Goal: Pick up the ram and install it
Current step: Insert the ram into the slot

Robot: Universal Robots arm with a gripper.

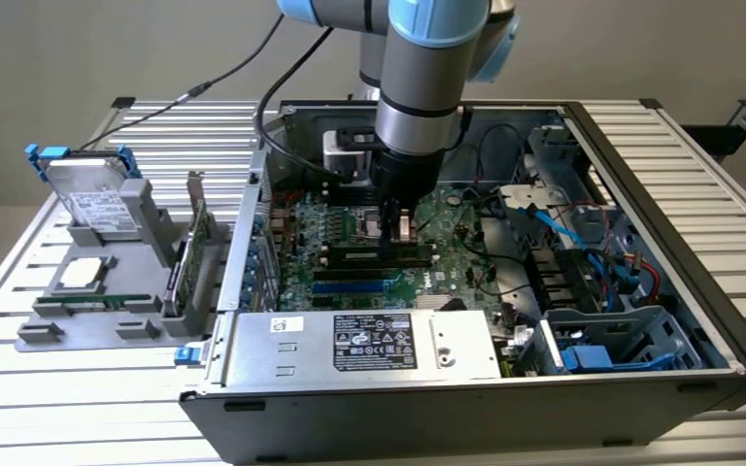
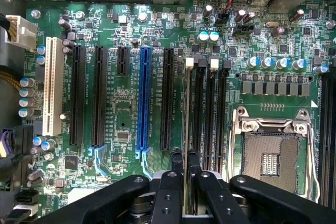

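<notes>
While the hand [image 2: 185, 157] pinches the ram [image 2: 187, 114] in a narrow grip, that stick stands on edge along the memory slots [image 2: 202, 114], near the processor socket [image 2: 270, 153].

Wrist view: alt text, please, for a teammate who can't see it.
Jaws grip the ram edge-on, lined up with the memory slots on a green motherboard; an empty CPU socket sits beside them.

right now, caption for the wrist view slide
Fingers hold the ram edge-on along the memory slots on the motherboard
</notes>
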